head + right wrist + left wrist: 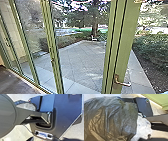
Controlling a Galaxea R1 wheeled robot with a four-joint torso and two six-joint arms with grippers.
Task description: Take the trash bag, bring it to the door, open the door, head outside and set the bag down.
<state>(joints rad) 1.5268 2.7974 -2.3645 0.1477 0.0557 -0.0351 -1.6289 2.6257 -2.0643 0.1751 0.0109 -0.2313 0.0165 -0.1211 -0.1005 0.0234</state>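
Large and crumpled, the dark trash bag [110, 119] shows in the left wrist view, close to the camera. Against its edge lies whitish, see-through plastic [143, 127]. In the head view, the green-framed glass door [125, 45] stands at the right, with a metal lever handle [122, 82] low on its frame. Whether this door is ajar, I cannot tell.
More green-framed glass panels [53, 50] run off to the left, over a dark indoor floor [15, 81]. Beyond the glass lie a paved yard [80, 60], a tree trunk [94, 28] and hedges [152, 48] along the right.
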